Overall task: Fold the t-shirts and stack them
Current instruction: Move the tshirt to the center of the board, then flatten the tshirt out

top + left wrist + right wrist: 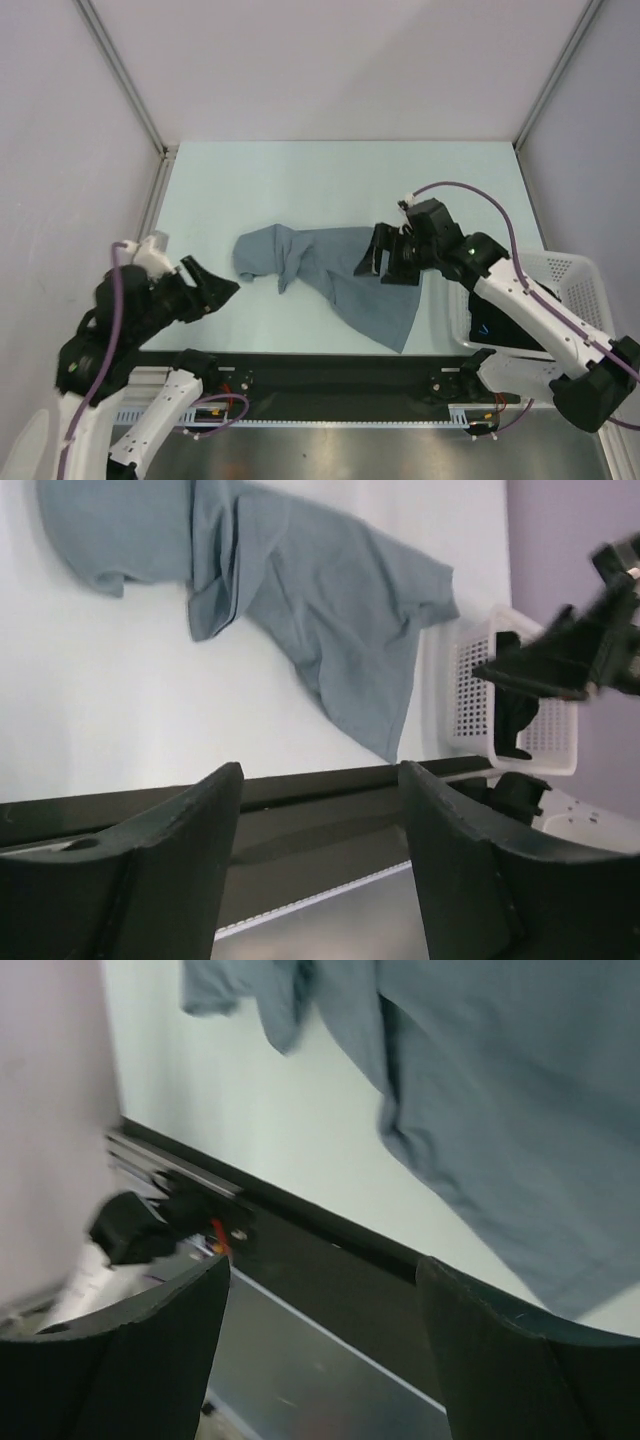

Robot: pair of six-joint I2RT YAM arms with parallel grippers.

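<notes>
step: I judge it flattening the grey-blue shirt (330, 275) on the counter (300, 180) | left gripper (225, 290) open, empty | right gripper (375, 262) open, empty | next: I pinch two corners

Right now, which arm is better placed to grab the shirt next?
Probably right: the right gripper, open, hangs over the edge of the shirt; the left gripper sits apart from it.
</notes>
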